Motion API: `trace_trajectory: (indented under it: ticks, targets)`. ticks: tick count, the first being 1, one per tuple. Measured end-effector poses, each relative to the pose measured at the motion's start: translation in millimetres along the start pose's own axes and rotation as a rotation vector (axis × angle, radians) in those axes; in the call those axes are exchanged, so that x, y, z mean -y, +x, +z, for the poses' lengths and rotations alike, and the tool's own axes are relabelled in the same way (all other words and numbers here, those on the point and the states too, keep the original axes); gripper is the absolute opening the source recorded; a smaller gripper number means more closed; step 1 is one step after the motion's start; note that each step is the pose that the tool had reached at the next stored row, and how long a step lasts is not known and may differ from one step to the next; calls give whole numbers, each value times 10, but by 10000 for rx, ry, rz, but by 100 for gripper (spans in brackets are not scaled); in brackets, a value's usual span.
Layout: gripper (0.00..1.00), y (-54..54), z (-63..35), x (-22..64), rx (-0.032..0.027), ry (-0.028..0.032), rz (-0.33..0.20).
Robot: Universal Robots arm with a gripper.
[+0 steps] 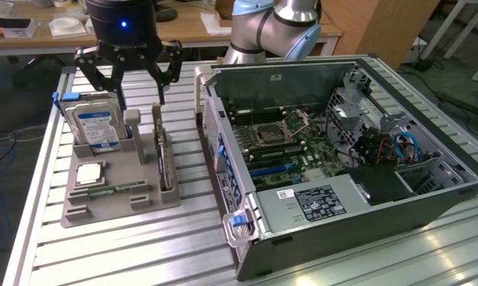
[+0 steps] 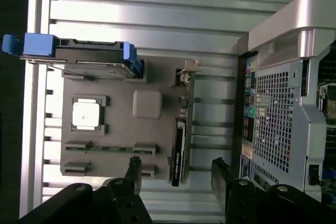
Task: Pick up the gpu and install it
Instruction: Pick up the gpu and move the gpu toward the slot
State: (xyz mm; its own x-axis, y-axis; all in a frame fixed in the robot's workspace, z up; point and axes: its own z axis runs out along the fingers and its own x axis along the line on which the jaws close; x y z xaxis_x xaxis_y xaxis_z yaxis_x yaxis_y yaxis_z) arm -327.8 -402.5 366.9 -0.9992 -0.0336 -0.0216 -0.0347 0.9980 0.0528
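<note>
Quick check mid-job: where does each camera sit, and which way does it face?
Exterior view: off the arm, raised, looking down across the table at the tray, gpu and computer case; the arm and open gripper show.
Wrist view: on the wrist, looking straight down at the tray; its fingers show.
Shared: gripper, tray, gpu, hard drive, computer case.

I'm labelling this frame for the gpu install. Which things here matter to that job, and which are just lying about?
Job in hand:
- gpu, standing on edge in the grey holder
- open gripper, above the gpu
- open computer case

Lying about:
- hard drive
- processor chip
- memory stick
</note>
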Motion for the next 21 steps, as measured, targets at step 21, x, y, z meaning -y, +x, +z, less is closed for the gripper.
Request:
trace_trajectory:
  ticks: [21]
  targets:
    - [65,-18,368,128,27,3,88]
